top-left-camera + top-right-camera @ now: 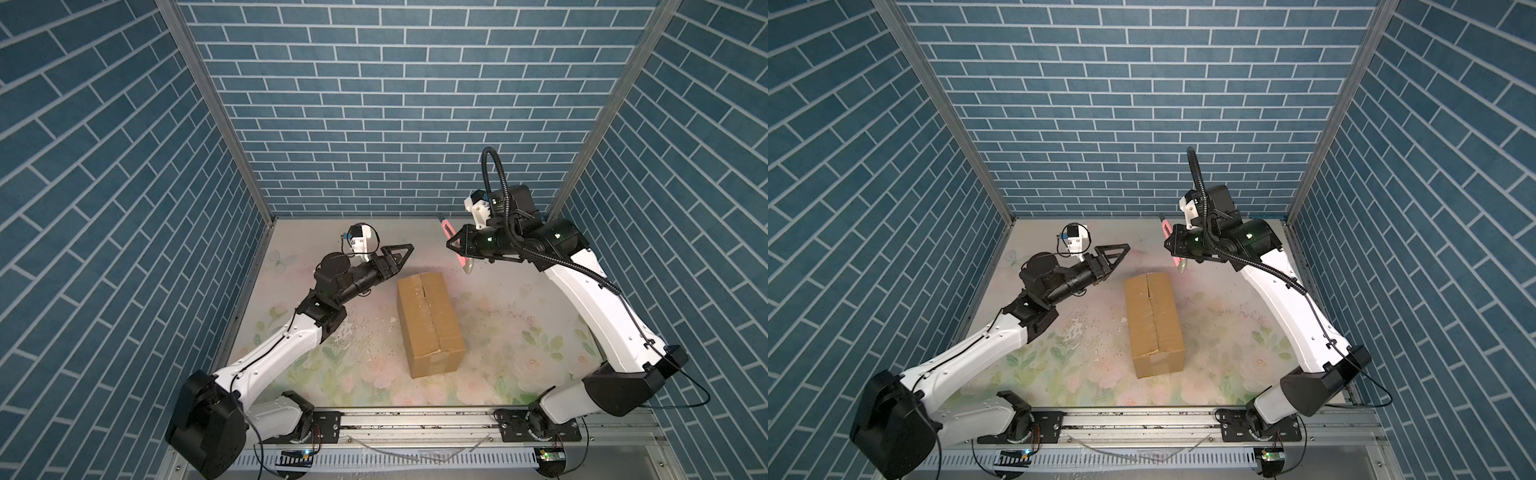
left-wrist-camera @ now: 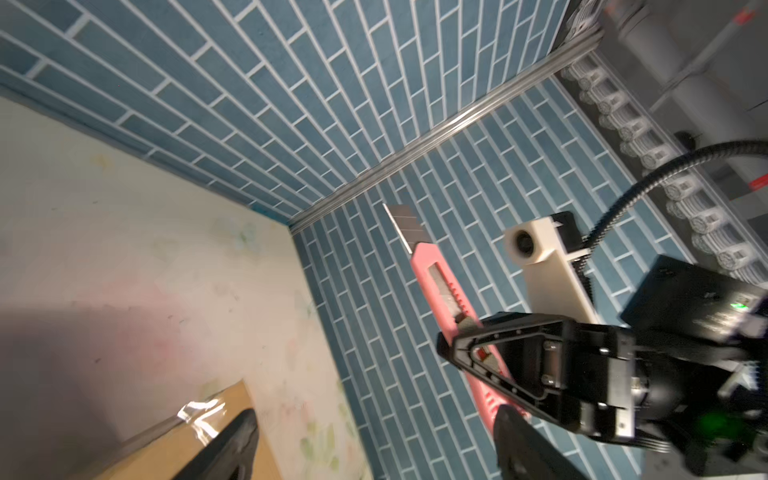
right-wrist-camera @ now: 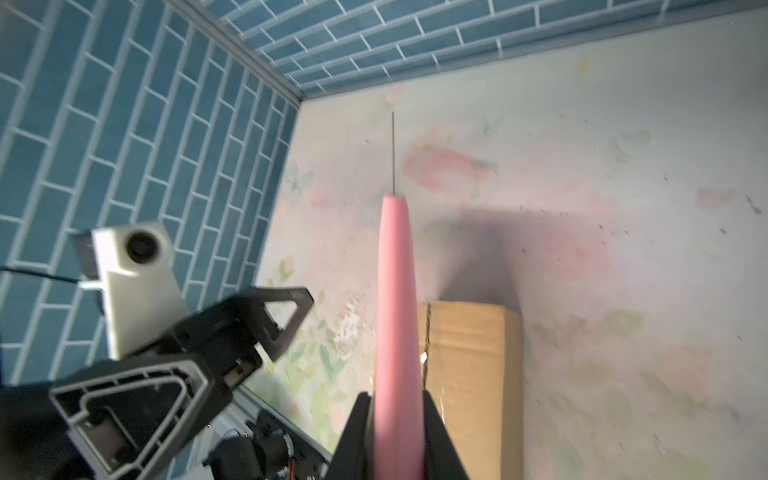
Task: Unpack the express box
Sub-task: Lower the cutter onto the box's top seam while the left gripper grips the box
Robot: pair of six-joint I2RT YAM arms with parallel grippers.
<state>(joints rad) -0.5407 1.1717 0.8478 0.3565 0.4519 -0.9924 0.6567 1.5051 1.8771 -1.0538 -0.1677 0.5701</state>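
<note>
**Task object.** The express box (image 1: 430, 322) (image 1: 1154, 322) is resting near the middle of the floral table (image 1: 519, 332). Its long axis is running from the front rail (image 1: 415, 419) toward the back wall (image 1: 415, 104). The top flaps are lying closed. The lengthwise seam is showing a short dark slit at its far end. In the left wrist view, clear tape (image 2: 203, 411) is glinting along one top edge.

**Clearance.** All four sides of the box are standing apart from the walls. Open table is lying to its left, to its right and beyond its far end.

**Left gripper.** The left gripper (image 1: 405, 257) (image 1: 1119, 255) (image 2: 378, 415) is hovering near the far left corner of the box without touching the cardboard. Its jaws are standing wide apart with nothing between them.

**Right gripper.** The right gripper (image 1: 453, 245) (image 1: 1170, 242) (image 3: 397, 415) is hanging beyond the far right corner of the box, raised off the table. It is clamping the handle of the pink knife (image 1: 446, 228) (image 1: 1167, 226) (image 2: 440, 282) (image 3: 395, 291). The segmented blade (image 2: 405, 220) is extended and pointing toward the foot of the back wall. The butt end is pointing down near the box's far right corner, apart from the cardboard.

**Working gap.** An open gap is separating the two grippers above the far end of the box.
</note>
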